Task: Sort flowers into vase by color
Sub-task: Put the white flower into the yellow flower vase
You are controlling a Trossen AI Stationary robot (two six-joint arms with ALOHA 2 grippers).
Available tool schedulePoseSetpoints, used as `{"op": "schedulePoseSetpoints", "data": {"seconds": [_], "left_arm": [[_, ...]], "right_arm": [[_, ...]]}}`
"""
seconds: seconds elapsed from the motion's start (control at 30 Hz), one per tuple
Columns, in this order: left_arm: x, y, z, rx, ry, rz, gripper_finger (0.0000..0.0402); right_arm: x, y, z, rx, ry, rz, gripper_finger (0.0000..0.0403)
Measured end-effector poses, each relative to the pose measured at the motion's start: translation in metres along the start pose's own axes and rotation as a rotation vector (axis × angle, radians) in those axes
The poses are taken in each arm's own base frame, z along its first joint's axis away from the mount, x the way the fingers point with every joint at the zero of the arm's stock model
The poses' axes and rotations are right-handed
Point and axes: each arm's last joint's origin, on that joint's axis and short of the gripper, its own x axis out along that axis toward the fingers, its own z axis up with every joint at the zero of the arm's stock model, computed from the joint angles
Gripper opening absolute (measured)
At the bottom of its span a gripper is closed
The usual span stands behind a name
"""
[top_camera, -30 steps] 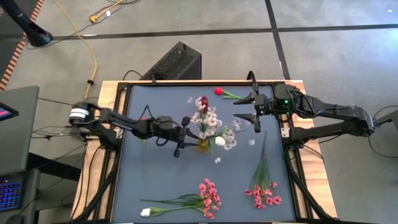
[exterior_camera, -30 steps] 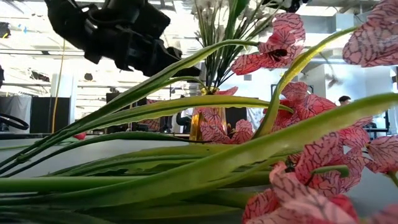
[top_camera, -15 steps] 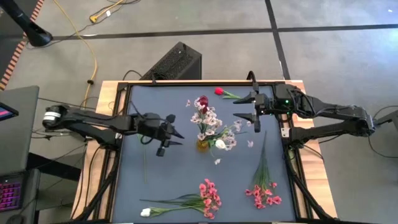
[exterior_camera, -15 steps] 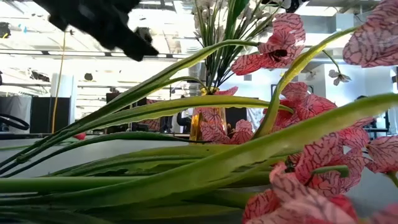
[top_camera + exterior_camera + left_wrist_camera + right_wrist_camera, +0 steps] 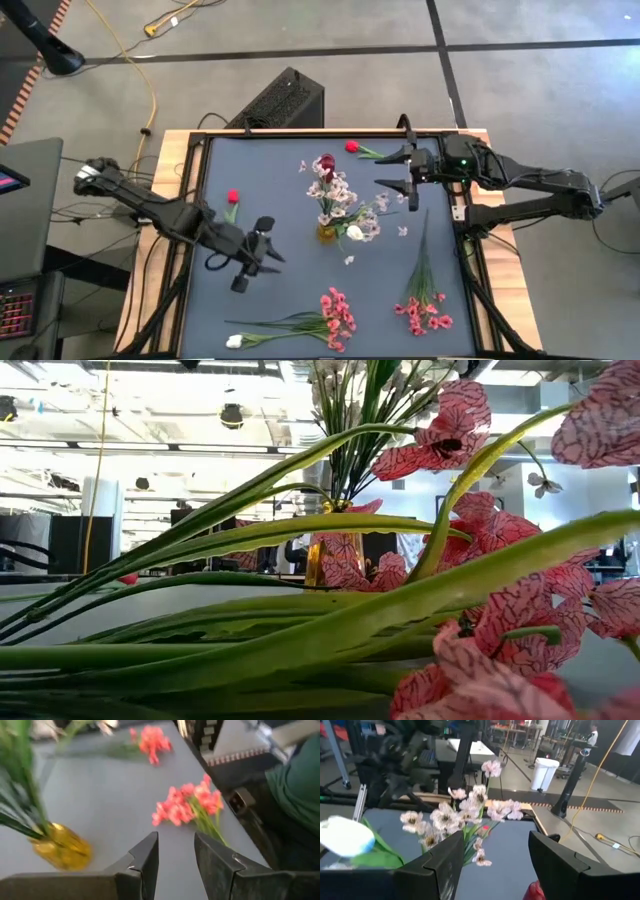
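High view first: you have no readable writing or labels anywhere on the table. At its centre stands the small amber glass vase [image 5: 327,233], upright, already holding pale pink-white blossoms [image 5: 335,193], a dark red rosebud [image 5: 326,162] and a white bud [image 5: 354,228]. Around it on the dark grey table mat [image 5: 280,180] lie the remaining flowers: a red rosebud stem [image 5: 232,199] at 9 o'clock from the vase, another red rosebud [image 5: 352,147] at 1 o'clock near the far edge, a bright pink cluster spray [image 5: 336,314] at 6 o'clock, a second pink spray [image 5: 424,312] at 4 o'clock, and a white bud spray [image 5: 234,341] at 7 o'clock by the near edge. Loose petals [image 5: 350,259] are scattered just beside the vase.

Your left gripper [image 5: 252,256] hangs over bare mat at 8 o'clock from the vase, fingers parted and holding nothing; its wrist view shows the gap between the dark fingers [image 5: 145,862] empty. Your right gripper [image 5: 406,185] sits at 2 o'clock from the vase, jaws spread wide and empty.

Green leaves [image 5: 250,610] fill the low view, blocking most of the table. A black box [image 5: 280,100] and yellow cable [image 5: 150,70] lie on the grey floor beyond.
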Motion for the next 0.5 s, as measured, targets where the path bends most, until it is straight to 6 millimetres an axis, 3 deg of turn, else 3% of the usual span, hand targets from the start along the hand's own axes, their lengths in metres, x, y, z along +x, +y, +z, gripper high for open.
{"op": "schedulePoseSetpoints", "data": {"seconds": [0.13, 0.27, 0.5], "left_arm": [[0.017, -0.017, 0.022, -0.050, 0.152, -0.021, 0.0114], [0.046, -0.037, 0.029, -0.081, 0.264, -0.035, 0.0114], [0.105, -0.072, 0.006, -0.216, 0.463, -0.115, 0.0114]], "right_arm": [[0.000, 0.002, 0.002, 0.021, -0.015, 0.007, 0.0248], [0.000, 0.003, 0.000, 0.040, 0.006, 0.016, 0.0248], [0.000, 0.018, -0.007, 0.068, 0.090, 0.096, 0.0248]]}}
